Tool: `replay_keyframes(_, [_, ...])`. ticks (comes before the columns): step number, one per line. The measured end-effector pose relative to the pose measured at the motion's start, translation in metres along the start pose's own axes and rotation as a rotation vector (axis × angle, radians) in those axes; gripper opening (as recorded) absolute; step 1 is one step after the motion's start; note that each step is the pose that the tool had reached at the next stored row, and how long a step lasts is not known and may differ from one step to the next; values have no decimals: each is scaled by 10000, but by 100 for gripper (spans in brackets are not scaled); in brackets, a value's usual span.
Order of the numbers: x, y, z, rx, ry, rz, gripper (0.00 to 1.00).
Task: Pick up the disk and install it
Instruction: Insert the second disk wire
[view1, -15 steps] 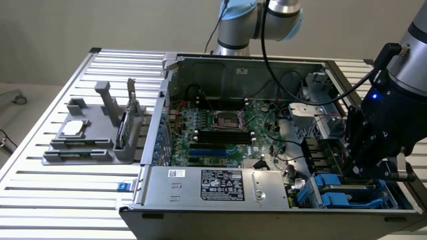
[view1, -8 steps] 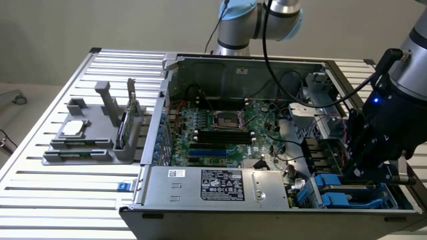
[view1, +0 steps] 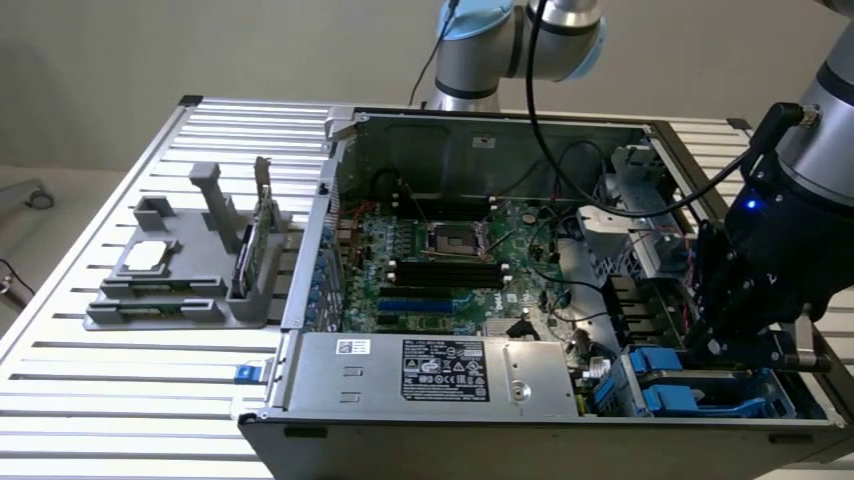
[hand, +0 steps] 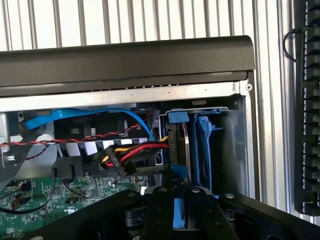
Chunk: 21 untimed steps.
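The gripper (hand: 179, 210) sits nearest the wrist camera, its two dark fingers (hand: 161, 212) closed narrowly on the blue edge of the disk (hand: 178, 150), which stands on edge between them. Just beyond, the disk reaches down into the drive bay (hand: 227, 145) at the corner of the computer case (view1: 441, 440), beside another blue carrier (hand: 204, 145) already seated there. It looks partly entered rather than fully home, though the depth is hard to judge.

By its look the disk is a stiff, fairly heavy slab — a metal body that will not flex, with slick faces, and sensitive to knocks. The plastic frame along its thin edges seems the sound place to grip, as the fingers do now.

Little of it shows: a thin silver-grey edge framed in blue plastic. Red, yellow and black power leads (hand: 132, 152) and a blue data cable (hand: 90, 115) lie just beside it — close enough to snag. Farther off, in the exterior view, the motherboard (view1: 454, 270) and the grey power supply (view1: 441, 375) fill the case.
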<state>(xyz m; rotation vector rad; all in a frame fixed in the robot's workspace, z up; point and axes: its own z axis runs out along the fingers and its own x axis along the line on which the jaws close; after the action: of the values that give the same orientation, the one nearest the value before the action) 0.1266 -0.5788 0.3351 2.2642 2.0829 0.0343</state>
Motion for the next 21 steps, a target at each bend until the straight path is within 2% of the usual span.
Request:
replay_keyframes(5, [2, 2, 11, 7, 17, 4, 16])
replay_keyframes(6, [2, 2, 13, 12, 18, 5, 18])
replay_keyframes(7, [1, 2, 10, 18, 17, 7, 24])
replay_keyframes(9, [-1, 2, -19, 31, 6, 12, 24])
replay_keyframes(10, [-4, 3, -36, 39, 6, 14, 30])
replay_keyframes(14, [-22, 5, -106, 59, 5, 20, 30])
replay_keyframes(16, [-37, -22, -126, 61, 12, 22, 30])
replay_keyframes(21, [-67, -154, -184, 66, 48, 25, 30])
